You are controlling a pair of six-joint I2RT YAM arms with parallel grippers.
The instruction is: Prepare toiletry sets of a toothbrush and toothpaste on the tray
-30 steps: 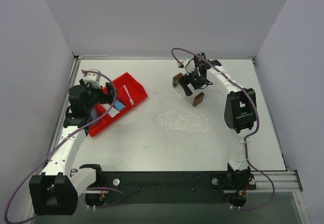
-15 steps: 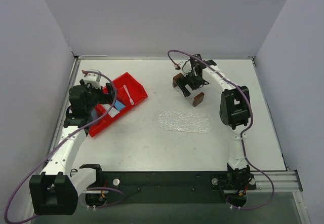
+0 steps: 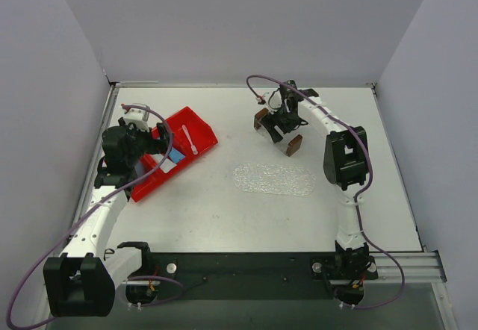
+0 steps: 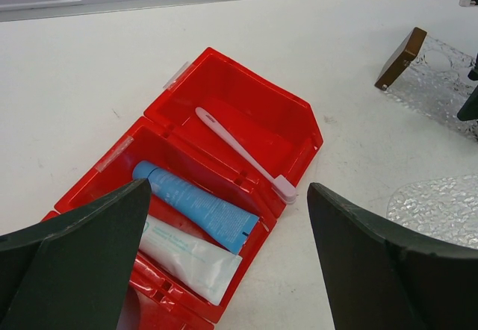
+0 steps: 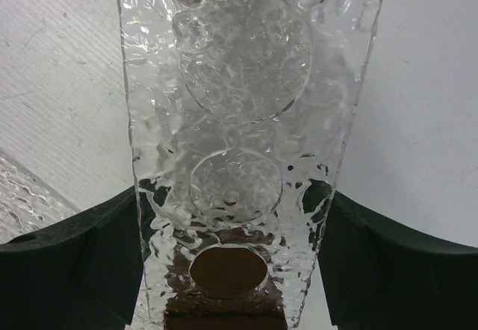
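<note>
1. Tray [image 5: 239, 83] is lying slantwise on the far right part of the white table [image 3: 224, 218], which is the largest thing I am watching from here.
2. I am seeing the red bin [image 4: 261, 95] sitting on the far left part of that table, well apart from the tray. Dividers are splitting it into a far, a middle and a near compartment.
3. I am seeing the clear bubbly mat [image 3: 272, 179] lying flat near the middle, just on the near side of the tray and not touching it.
4. Looking closer at the tray, it is showing a brown block [image 3: 293, 145] at each short end and round hollows in its clear floor. My right gripper [image 5: 233, 195] is straddling it across its long sides, one finger close against each edge. I cannot tell whether the fingers are pressing on it or standing just off it.
5. My left gripper [image 4: 230, 188] is hovering above the red bin with its fingers spread wide, holding nothing.
6. I am finding the toothpaste [image 4: 209, 214] in the middle compartment: the blue tube [image 4: 179, 192] and the whitish tube [image 4: 187, 259] are lying side by side, touching.
7. I am finding the toothbrush [image 4: 235, 145] lying diagonally in the far compartment, its pinkish head pointing toward the bin's right corner, by a divider.
</note>
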